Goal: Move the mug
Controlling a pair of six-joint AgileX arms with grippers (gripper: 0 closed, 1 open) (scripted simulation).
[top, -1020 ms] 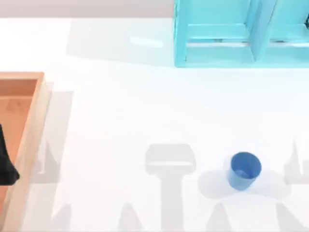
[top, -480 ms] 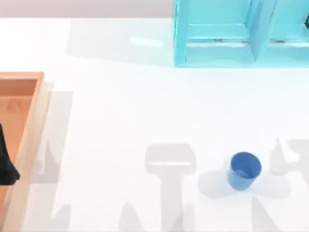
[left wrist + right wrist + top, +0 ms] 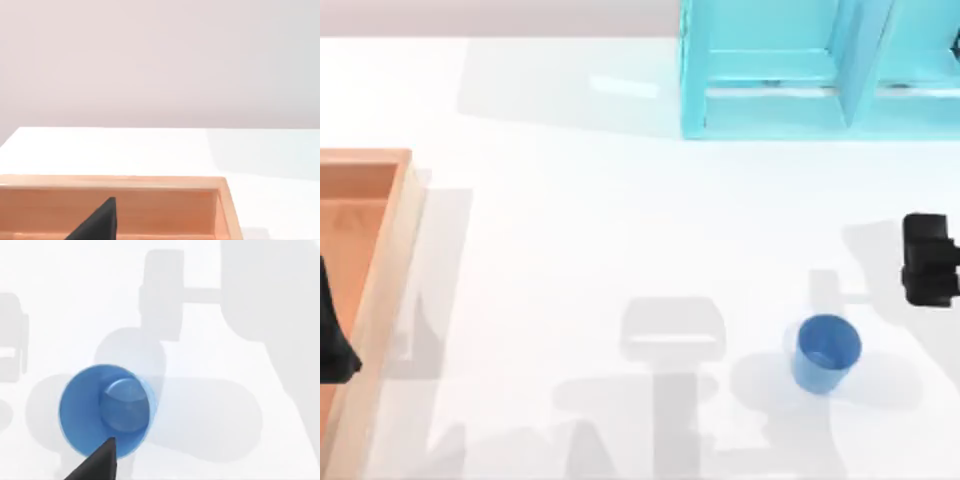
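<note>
Item under task: mug [image 3: 828, 352], small, blue, round-rimmed, no handle seen. Found upright on the white surface [image 3: 570, 230], mouth up, toward 4 o'clock from the middle of the top view. Standing alone, touching nothing. Narrower at the base than at the rim. Inside looks bare in the right wrist view, with the bottom plainly visible through the open mouth.

Right pincer [image 3: 928, 262]: dark block at the 3 o'clock edge of the top view, above the surface. Placed toward 1 o'clock from the mug, near it but apart, with bare surface between. Whether spread or pressed together: cannot tell. In the right wrist view, one dark tip [image 3: 97, 465] overlapping the rim of the mug [image 3: 107, 410] as pictured; contact cannot be told. Holding nothing, so far as seen.

Left pincer [image 3: 332, 335]: dark shape at the 9 o'clock edge of the top view, over the wooden tray [image 3: 390, 250]. Parked, well apart from the mug. Whether spread or pressed together: cannot tell. In the left wrist view, one dark tip [image 3: 97, 225] in front of the inner wall of the tray [image 3: 150, 182].

Turquoise shelf [image 3: 770, 70]: at 1 o'clock on the far side of the surface, far larger than the mug and well apart from it. Divided by an upright panel into compartments.

Wooden tray: at 8 to 9 o'clock, cut by the edge of the top view, raised rim all round the visible part.
</note>
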